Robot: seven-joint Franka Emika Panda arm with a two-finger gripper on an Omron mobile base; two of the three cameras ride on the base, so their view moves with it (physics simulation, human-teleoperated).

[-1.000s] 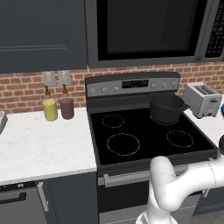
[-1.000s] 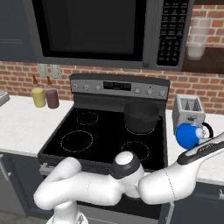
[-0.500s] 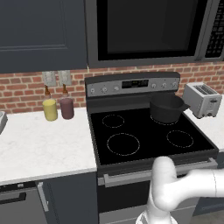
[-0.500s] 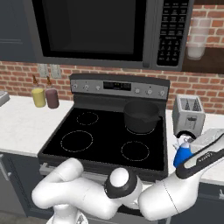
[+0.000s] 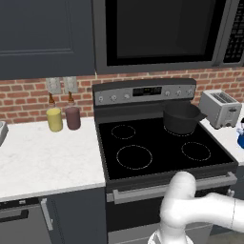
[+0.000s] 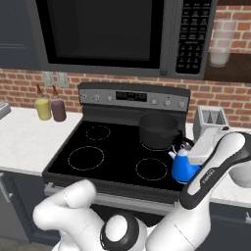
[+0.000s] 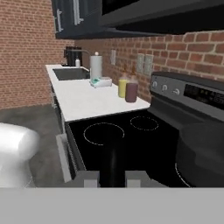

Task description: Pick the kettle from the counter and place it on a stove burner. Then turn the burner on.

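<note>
Our claw (image 6: 186, 153) sits at the end of the white arm in the right base view, clamped on the thin arched handle of the kettle (image 6: 184, 167), which hangs over the right front corner of the black glass cooktop (image 6: 117, 157). In the hand view we see two grey finger bases at the bottom edge with a dark upright bar between them; we cannot tell from that view alone what the bar is.

We can read no writing. The range's back panel (image 6: 133, 96) shows a small display and a row of round knobs, and the microwave (image 6: 194, 34) has a keypad of pale marks, all too small for us to make out.

The kettle is bright blue, cone-shaped and smooth, with a short spout turned left toward the dark grey pot (image 6: 158, 130), which stands just behind it on the rear right ring. The largest white ring (image 6: 86, 158) lies at the front left of the glass, well apart from the kettle, with bare glossy glass around it. A smaller ring (image 6: 151, 168) lies just left of the kettle.

The desk (image 5: 43, 157) is white, faintly speckled stone with a thick edge, over dark cabinets. At its back, against the brick wall, stand a yellow bottle (image 5: 54, 117) and a dark red bottle (image 5: 73, 116) side by side. A silver toaster (image 5: 218, 108) sits right of the range.
</note>
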